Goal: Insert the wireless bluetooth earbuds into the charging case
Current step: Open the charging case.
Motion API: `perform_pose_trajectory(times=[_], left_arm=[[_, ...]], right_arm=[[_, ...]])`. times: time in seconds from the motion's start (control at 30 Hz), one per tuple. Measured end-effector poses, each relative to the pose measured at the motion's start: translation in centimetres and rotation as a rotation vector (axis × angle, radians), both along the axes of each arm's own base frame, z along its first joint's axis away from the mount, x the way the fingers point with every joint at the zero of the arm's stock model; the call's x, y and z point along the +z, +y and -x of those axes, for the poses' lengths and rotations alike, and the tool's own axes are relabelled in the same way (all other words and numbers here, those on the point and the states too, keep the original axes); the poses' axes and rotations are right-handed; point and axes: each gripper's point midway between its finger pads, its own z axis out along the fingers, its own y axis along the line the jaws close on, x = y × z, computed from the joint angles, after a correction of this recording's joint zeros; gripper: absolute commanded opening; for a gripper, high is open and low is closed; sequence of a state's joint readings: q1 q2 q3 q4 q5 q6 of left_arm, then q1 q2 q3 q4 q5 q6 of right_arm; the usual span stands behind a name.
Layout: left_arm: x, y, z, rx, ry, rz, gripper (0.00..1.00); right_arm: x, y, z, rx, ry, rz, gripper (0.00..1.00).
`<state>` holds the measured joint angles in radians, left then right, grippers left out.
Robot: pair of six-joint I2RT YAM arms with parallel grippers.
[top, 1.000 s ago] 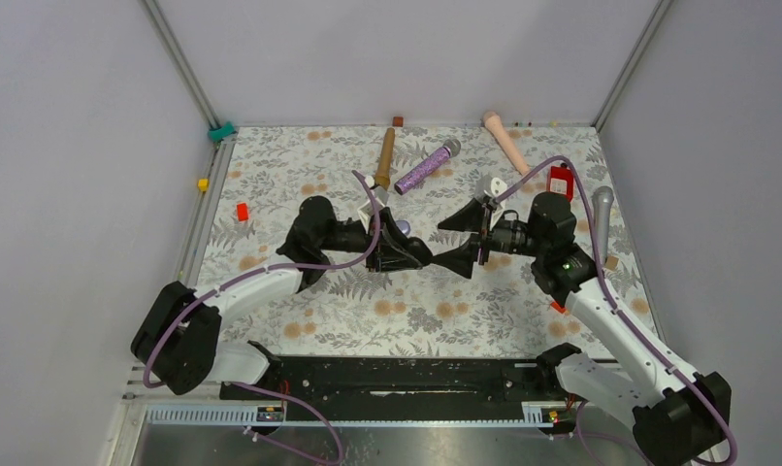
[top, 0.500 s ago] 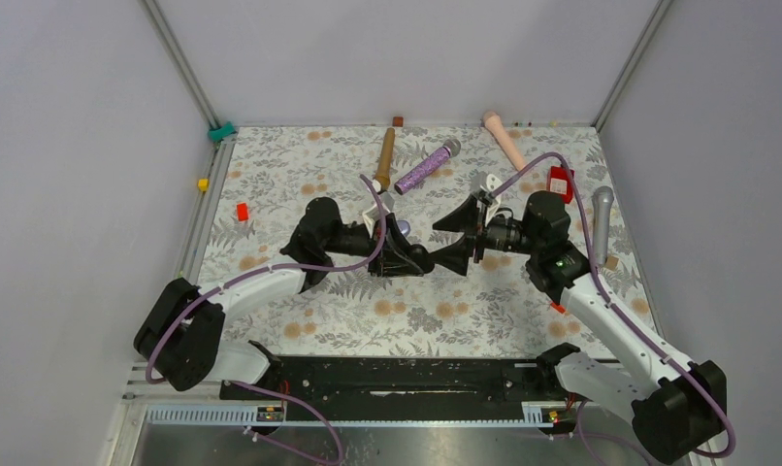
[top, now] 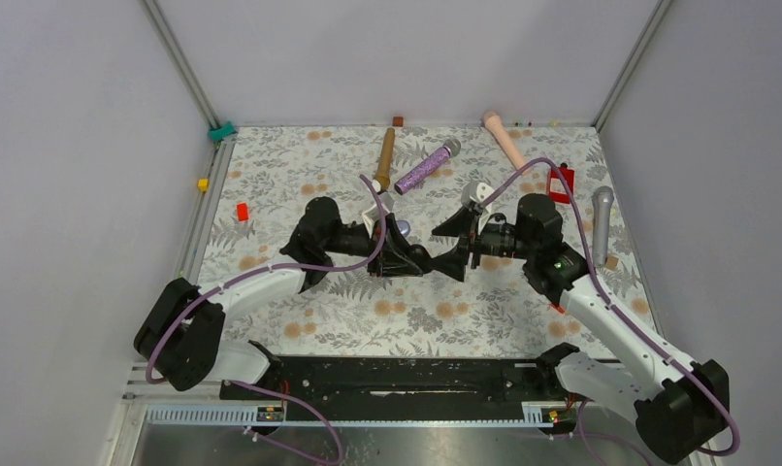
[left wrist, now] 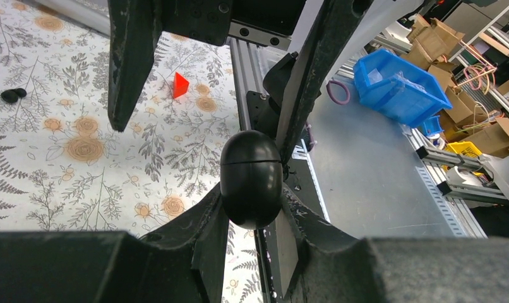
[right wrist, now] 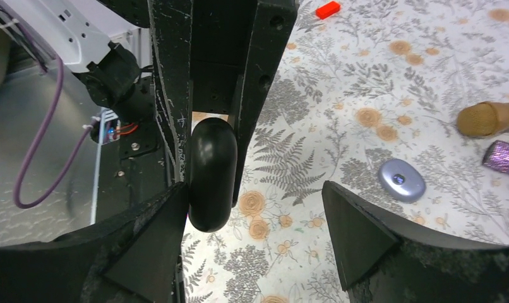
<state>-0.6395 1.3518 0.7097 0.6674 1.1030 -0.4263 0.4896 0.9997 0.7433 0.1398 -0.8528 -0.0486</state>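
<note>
My left gripper (top: pixel 428 258) is shut on a closed black egg-shaped charging case (left wrist: pixel 251 177) and holds it above the table. My right gripper (top: pixel 452 243) is open and faces it, one finger on each side of the case. In the right wrist view the case (right wrist: pixel 211 173) sits close against my right gripper's (right wrist: pixel 255 196) left finger, with a wide gap to the other finger. A pair of black earbuds (left wrist: pixel 12 95) lies on the floral cloth. A closed lilac case (right wrist: pixel 401 180) lies on the table, also seen from above (top: pixel 404 227).
Microphones lie at the back: a brown one (top: pixel 384 158), a glittery purple one (top: pixel 426 167), a pink one (top: pixel 506 139) and a grey one (top: pixel 601 223). A small red block (top: pixel 242 211) lies left, and an orange wedge (left wrist: pixel 179 85) near the front rail.
My right gripper has barely moved, and its open fingers now straddle the black case. The left gripper has barely moved and stayed shut on the case.
</note>
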Motion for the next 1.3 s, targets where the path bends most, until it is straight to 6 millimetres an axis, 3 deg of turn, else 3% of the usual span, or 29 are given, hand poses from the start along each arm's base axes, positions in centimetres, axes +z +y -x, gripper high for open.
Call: perform_pose_trajectory(times=[0.17, 0.43, 0.67, 0.8, 0.87, 1.03, 1.17, 1.3], left_arm=[[0.2, 0.0, 0.0, -0.002, -0.008, 0.006, 0.0], [0.5, 0.2, 0.7, -0.049, -0.028, 0.021, 0.0], [0.6, 0.8, 1.5, -0.101, -0.034, 0.02, 0.0], [2.0, 2.3, 0.8, -0.081, -0.072, 0.043, 0.0], [3.5, 3.4, -0.2, -0.035, -0.115, 0.075, 0.0], [7.0, 6.2, -1.6, 0.079, -0.264, 0.176, 0.0], [7.6, 7.2, -0.6, 0.078, -0.313, 0.217, 0.0], [7.1, 7.4, 0.5, 0.049, -0.315, 0.232, 0.0]], right_arm=[[0.9, -0.8, -0.4, -0.052, -0.079, 0.023, 0.86], [2.1, -2.2, -1.5, -0.143, -0.159, 0.085, 0.99], [6.5, -3.5, -1.8, -0.204, -0.209, 0.109, 1.0], [9.5, -5.4, -3.8, -0.309, -0.223, 0.122, 1.0], [9.7, -6.7, -5.5, -0.371, -0.195, 0.148, 0.99], [6.4, -8.8, -10.0, -0.469, -0.045, 0.249, 0.94], [0.0, -12.2, -14.3, -0.545, 0.194, 0.366, 0.83], [-4.6, -16.0, -18.2, -0.603, 0.414, 0.45, 0.65]])
